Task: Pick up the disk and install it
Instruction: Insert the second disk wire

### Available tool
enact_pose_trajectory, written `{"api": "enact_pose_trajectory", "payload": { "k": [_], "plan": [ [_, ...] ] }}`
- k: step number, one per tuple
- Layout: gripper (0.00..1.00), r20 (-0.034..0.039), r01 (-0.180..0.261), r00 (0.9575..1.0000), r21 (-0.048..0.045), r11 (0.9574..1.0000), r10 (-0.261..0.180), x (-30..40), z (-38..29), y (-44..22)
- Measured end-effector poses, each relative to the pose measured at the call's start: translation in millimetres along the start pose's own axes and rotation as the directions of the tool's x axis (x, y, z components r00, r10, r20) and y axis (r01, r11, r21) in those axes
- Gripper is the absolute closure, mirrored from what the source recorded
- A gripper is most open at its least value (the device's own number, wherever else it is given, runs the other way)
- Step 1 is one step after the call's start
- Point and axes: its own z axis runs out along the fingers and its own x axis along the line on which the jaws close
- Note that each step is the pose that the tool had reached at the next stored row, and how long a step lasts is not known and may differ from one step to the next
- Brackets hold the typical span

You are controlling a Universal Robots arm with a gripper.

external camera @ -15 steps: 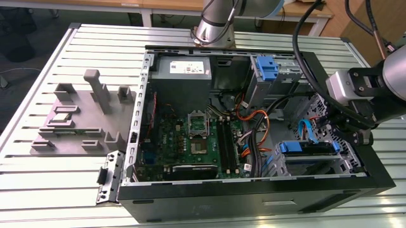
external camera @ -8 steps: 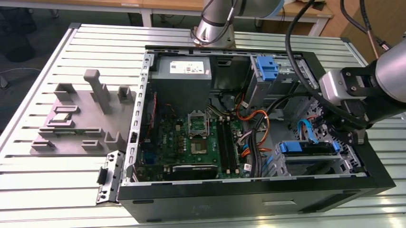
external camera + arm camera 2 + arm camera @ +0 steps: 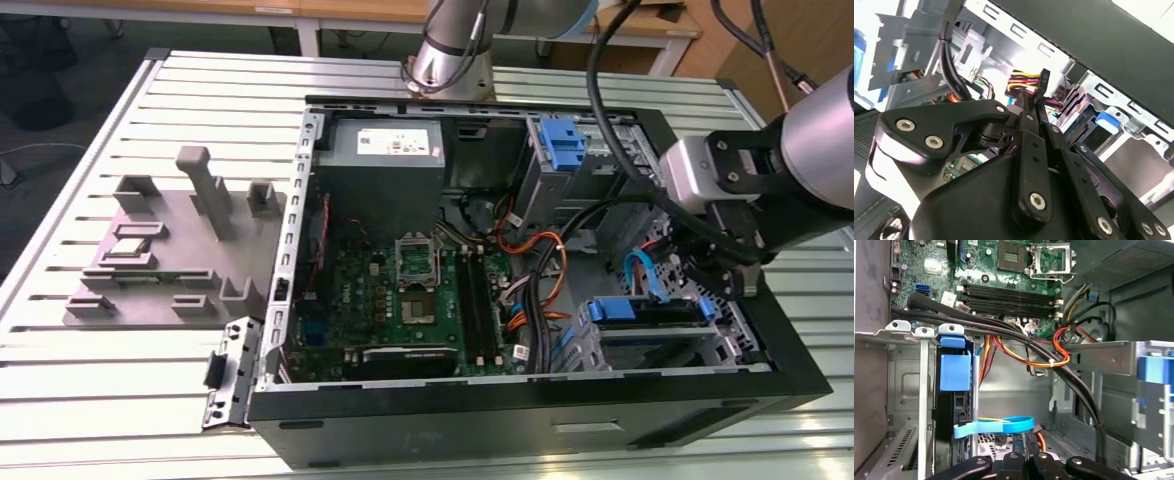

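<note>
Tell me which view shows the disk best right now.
The exterior view: the disk sits in the metal drive cage at the case's lower corner on the exterior view's right, with the gripper just above it. The first wrist view shows it edge-on as a black strip with a blue end. In the second wrist view I cannot pick it out with certainty.

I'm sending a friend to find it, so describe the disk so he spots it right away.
Start at the open black computer case on the slatted table. Inside, near the gripper, sits a metal drive cage. The disk lies across its top as a black strip with blue ends, unlike the upright blue bracket farther back.
</note>
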Motion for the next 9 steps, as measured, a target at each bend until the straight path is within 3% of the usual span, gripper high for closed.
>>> {"api": "enact_pose_trajectory", "payload": {
  "k": [5,9],
  "plan": [
    [0.86,0.0125,0.0,0.9999,0.0004,1.0,0.0,-1.4,-8.3,0.0],
    [0.86,0.0173,0.0,0.9999,0.0005,1.0,0.0,2.9,-12.1,0.1]
  ]
}}
